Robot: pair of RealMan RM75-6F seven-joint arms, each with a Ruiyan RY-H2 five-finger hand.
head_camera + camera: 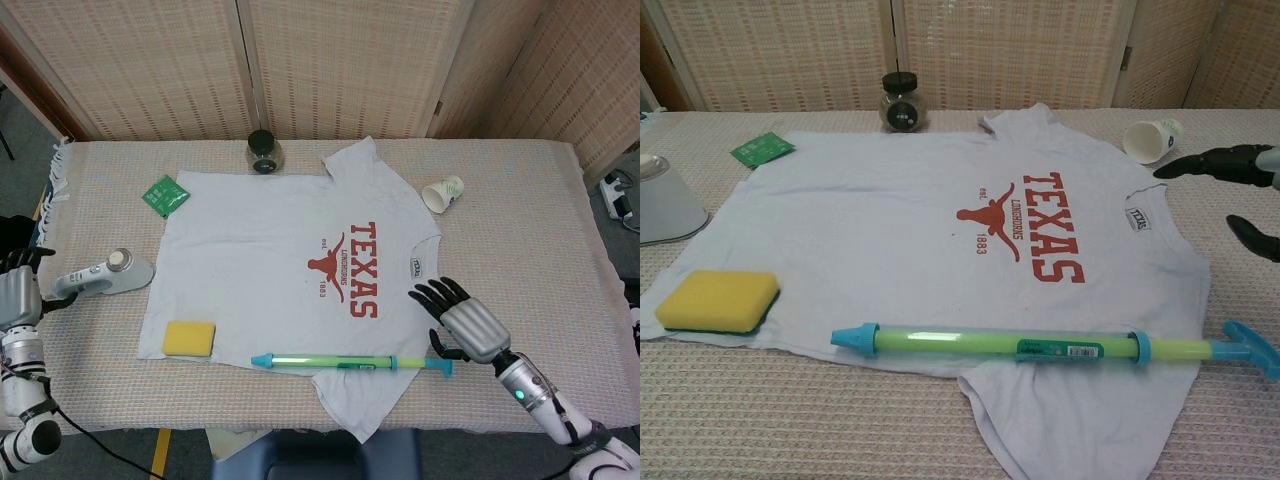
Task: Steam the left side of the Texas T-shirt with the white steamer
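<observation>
water squirter [345,361], the long green and blue tube, lies flat along the near edge of the white t-shirt [270,265], its handle end poking off the cloth onto the table mat [530,230]. right hand [462,322] hovers just beside that handle, fingers spread and grasping nothing. left hand [16,296] sits at the table's far left edge near the small iron [108,274], also empty with fingers apart. as it looks, both hands are drawing back.

Dark-lidded jar [265,152] at twelve o'clock, green packet [165,193] at ten, paper cup [443,192] on its side at two, yellow sponge [189,338] at seven, white device [108,272] at nine.
</observation>
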